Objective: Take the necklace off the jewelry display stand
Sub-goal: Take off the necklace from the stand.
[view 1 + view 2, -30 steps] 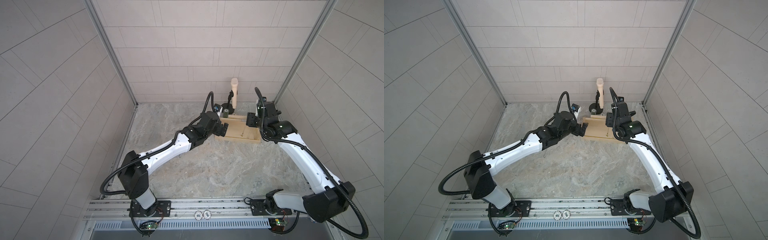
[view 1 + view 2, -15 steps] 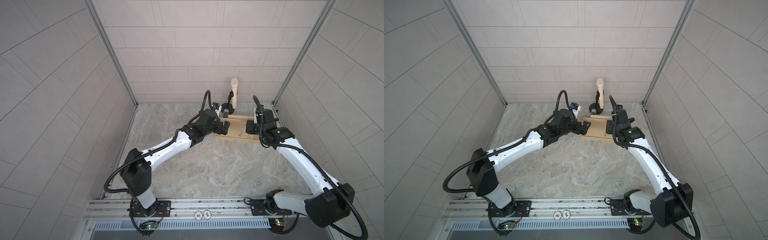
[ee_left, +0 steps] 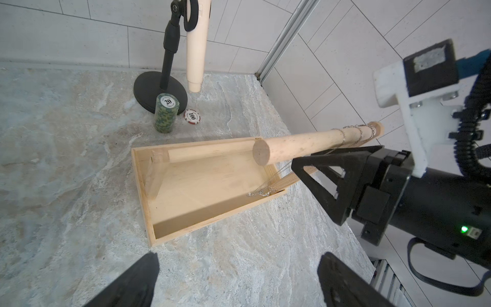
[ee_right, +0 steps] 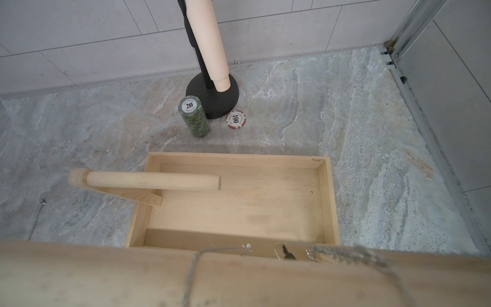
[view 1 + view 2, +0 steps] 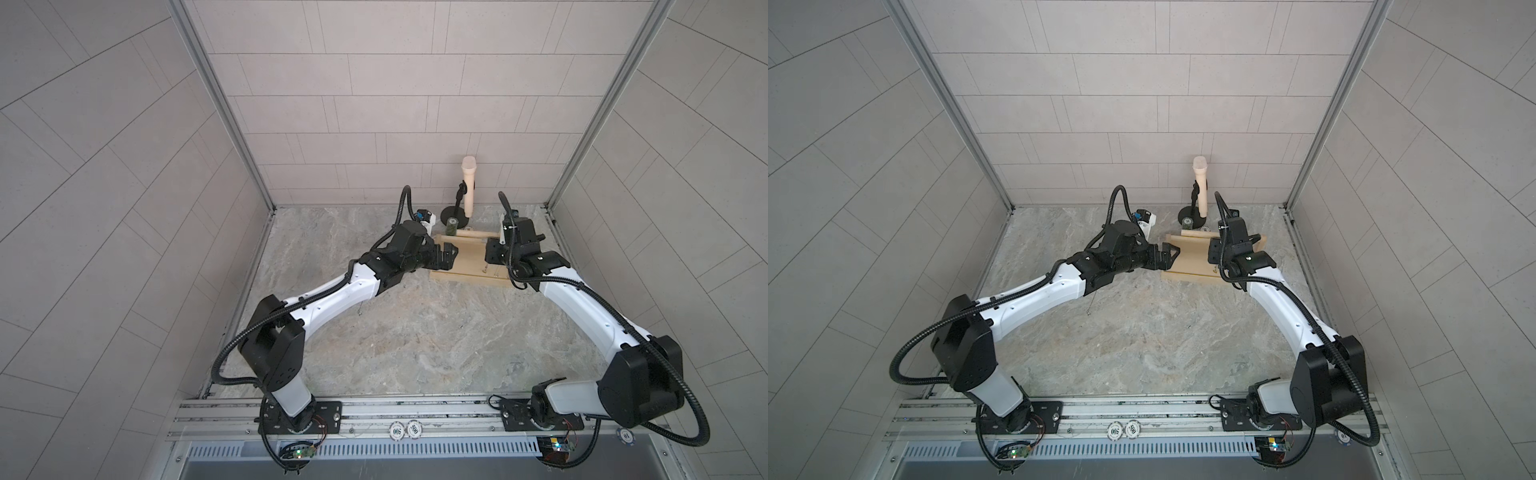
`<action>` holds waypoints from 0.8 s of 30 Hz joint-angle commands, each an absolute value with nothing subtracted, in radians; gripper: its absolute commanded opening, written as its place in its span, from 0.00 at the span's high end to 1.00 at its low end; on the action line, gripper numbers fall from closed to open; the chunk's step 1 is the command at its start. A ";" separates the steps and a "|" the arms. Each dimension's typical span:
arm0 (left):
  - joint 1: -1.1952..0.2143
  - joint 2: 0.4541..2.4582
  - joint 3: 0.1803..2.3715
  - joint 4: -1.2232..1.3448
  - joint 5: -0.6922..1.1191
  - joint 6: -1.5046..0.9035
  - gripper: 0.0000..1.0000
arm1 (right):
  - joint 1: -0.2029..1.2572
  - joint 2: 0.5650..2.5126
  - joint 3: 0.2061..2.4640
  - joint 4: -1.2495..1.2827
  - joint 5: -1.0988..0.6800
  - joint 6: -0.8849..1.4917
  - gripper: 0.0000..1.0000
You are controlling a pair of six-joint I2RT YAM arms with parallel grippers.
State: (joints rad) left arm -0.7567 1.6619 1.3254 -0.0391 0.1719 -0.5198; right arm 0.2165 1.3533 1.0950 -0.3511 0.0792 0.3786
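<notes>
In both top views the wooden stand [image 5: 465,266] sits near the far right corner of the bench [image 5: 415,353], and both arms are on it. The left tool [image 5: 1169,257] is at its left end and the right tool [image 5: 1213,254] is over its right end. Any chain is too fine to pick out from up here.

Over to the left wrist view, and there's the necklace [image 3: 344,137]! It's looped round the long bar [image 3: 300,142] up by the framed end, with one strand trailing down into the tray [image 3: 148,212] by its right wall. The right tool is tucked just under the bar, right beside that strand. Whether it has pinched the chain, I can't tell. The left tool's fingers [image 3: 138,279] are spread wide with nothing between them, hovering short of the tray.

In the right wrist view the bar fills the foreground with chain lying across it. That tool itself is out of shot.

So this looks like the grab, with the necklace not yet off. The next move needs a sure pinch on that thin chain. Then it's a slide along the bar to its free end, without dragging the light stand.
</notes>
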 commanded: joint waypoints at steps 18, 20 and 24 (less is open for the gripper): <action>-0.732 1.621 1.268 -0.002 0.205 -0.589 0.00 | 0.209 1.360 1.073 -0.255 0.087 0.413 0.89; -0.727 1.618 1.261 -0.003 0.209 -0.596 0.00 | 0.211 1.359 1.080 -0.264 0.078 0.416 0.91; -0.726 1.610 1.246 -0.002 0.211 -0.604 0.00 | 0.216 1.345 1.083 -0.276 0.079 0.422 0.95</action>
